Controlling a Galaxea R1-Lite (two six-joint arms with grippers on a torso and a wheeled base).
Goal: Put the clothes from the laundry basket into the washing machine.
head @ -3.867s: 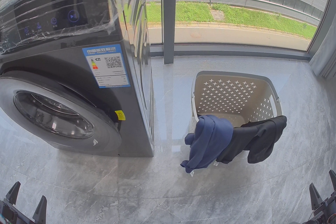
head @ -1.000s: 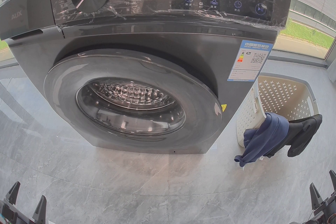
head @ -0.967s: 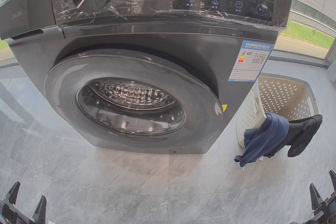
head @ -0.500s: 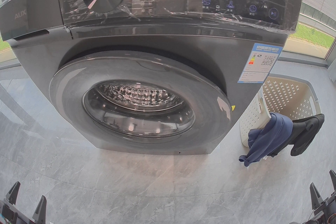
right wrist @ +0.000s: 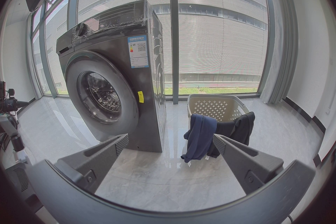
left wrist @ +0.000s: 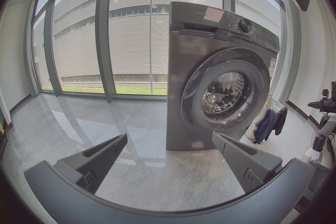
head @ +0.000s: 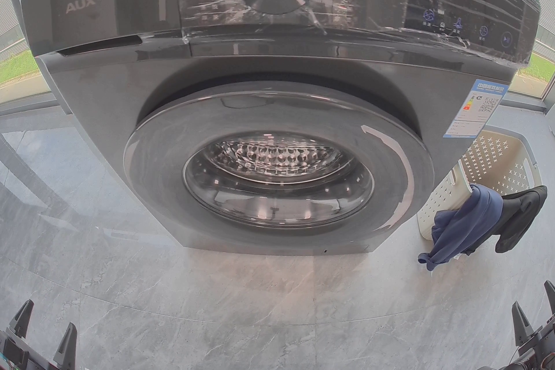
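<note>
Nearest, the left gripper (head: 48, 317) and right gripper (head: 532, 296) are hanging low over the grey floor (head: 260, 302), fingers spread wide and carrying nothing. Farther off, on the robot's right, a blue garment (head: 468, 224) and a black garment (head: 520, 215) are draping over the near rim of the laundry basket (head: 500, 157), just beside the washing machine (head: 277, 70), whose round door (head: 277, 180) is sitting shut. Both pieces are looking soft, light and floppy, so pinching a bunched fold at the rim is probably holding better than a dangling hem, which is likely to trail.
</note>
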